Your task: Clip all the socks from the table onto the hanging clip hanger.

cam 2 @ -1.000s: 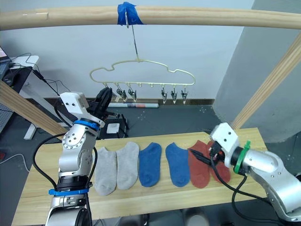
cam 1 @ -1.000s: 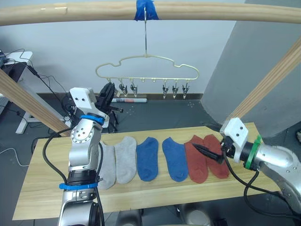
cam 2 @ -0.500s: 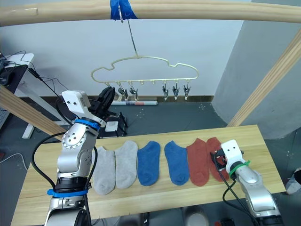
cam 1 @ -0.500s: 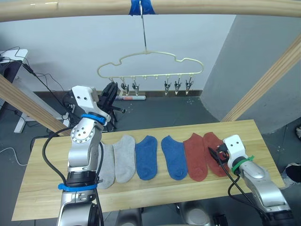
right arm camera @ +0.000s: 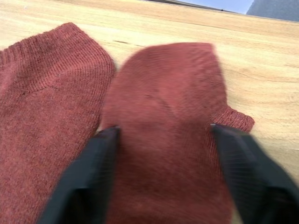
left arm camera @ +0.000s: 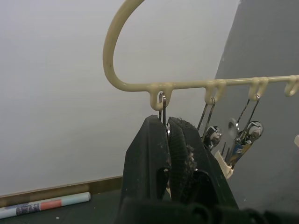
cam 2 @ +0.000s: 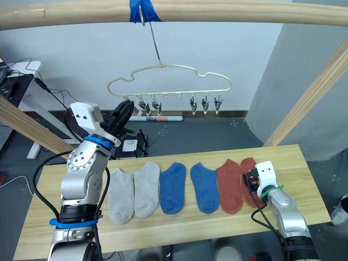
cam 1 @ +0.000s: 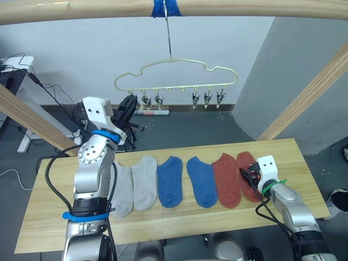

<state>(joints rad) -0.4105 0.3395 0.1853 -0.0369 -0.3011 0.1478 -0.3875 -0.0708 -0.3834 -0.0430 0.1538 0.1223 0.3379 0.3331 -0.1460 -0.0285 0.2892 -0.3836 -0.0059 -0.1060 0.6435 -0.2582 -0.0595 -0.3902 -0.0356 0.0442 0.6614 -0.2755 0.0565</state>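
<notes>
Pale plank table (cam 1: 304, 163) stands in a room w/ white back wall and dark grey floor; round wooden pole frame (cam 1: 244, 8) crosses overhead, w/ slanted poles at both sides.

Six socks lie in a row across the table, toes toward the robot: two light grey socks (cam 1: 135, 184) at the robot's left, touching each other; two blue socks (cam 1: 186, 181) in the middle, a small gap between them; two rust-red socks (cam 1: 227, 180) at the right, edges overlapping. Outer red sock (right arm camera: 168, 140) sits just beside the inner one (right arm camera: 42, 154) in right wrist view.

Right gripper (right arm camera: 163, 177) is down over the outer red sock, fingers (right arm camera: 88, 172) spread wide apart, one each side of it, tips at the knit; not clamped.

Clip hanger (cam 1: 175, 73), cream-yellow w/ wavy outline, hangs by its long hook from blue tape (cam 1: 165, 7) on the top pole, behind and above the table. Metal clips (cam 1: 206, 98) dangle along its bottom bar, none holding a sock.

Left gripper (left arm camera: 169, 140) is raised at the hanger's left end, fingers pressed together around the end clip there; its wire loop shows just above the tips.

Beyond the table: a striped roll (cam 1: 149, 113) lies on the floor by the wall, cables (cam 1: 57, 100) trail at the left, grey curved wall (cam 1: 304, 70) at the right.
</notes>
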